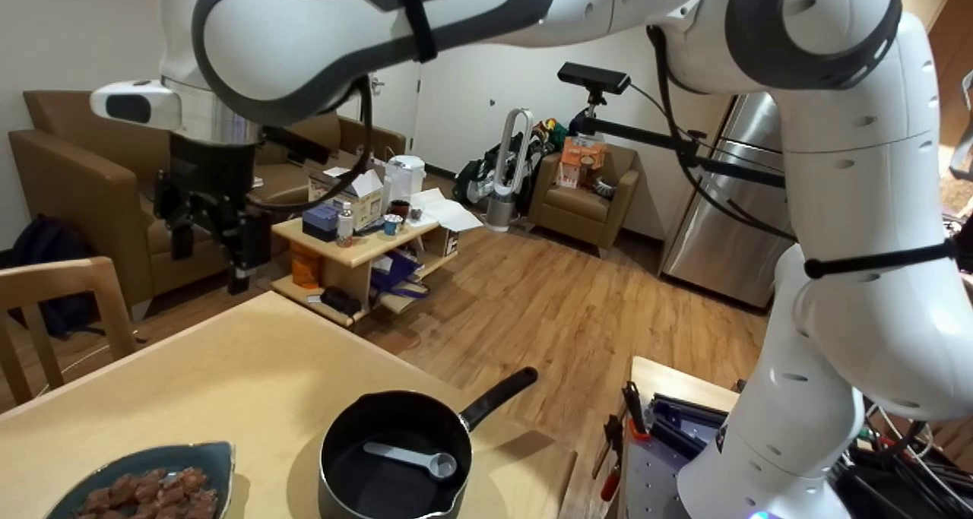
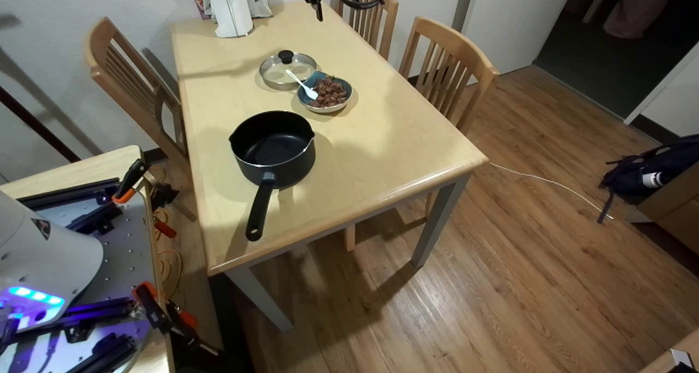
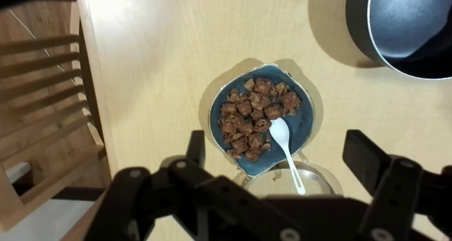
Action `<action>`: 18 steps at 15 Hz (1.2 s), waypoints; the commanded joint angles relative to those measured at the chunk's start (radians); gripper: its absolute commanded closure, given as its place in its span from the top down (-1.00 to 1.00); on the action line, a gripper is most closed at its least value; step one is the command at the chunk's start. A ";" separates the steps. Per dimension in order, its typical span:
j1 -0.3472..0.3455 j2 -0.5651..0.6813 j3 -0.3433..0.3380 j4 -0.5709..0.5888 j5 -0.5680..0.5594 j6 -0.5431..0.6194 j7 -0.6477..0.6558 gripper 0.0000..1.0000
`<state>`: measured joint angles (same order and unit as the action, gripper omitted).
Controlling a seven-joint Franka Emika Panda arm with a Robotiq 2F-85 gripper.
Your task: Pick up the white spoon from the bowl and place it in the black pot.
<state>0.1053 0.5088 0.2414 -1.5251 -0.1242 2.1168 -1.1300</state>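
Trouble likeliest starts at the white spoon (image 3: 281, 132), whose head lies in the bowl (image 3: 302, 124) beside brown chunks (image 3: 243, 122), midway between the long edges of the tabletop (image 2: 393, 143); the gripper (image 3: 279, 151) hangs above, fingers (image 3: 363, 160) spread and grasping nothing; the spoon's thin handle overhangs a glass lid (image 2: 273, 72), so too deep a descent could strike that, while an off-centre pinch could let the spoon swivel and scatter chunks; the black pot (image 2: 295, 171) stands toward the corner nearest the robot base (image 2: 60, 261), and a pale scoop (image 1: 409, 456) inside it might catch the spoon on release.
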 commanded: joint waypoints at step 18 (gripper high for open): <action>0.137 0.375 0.050 0.446 0.050 -0.473 -0.382 1.00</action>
<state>0.2265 0.8923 0.3088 -1.0581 -0.0440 1.5869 -1.5357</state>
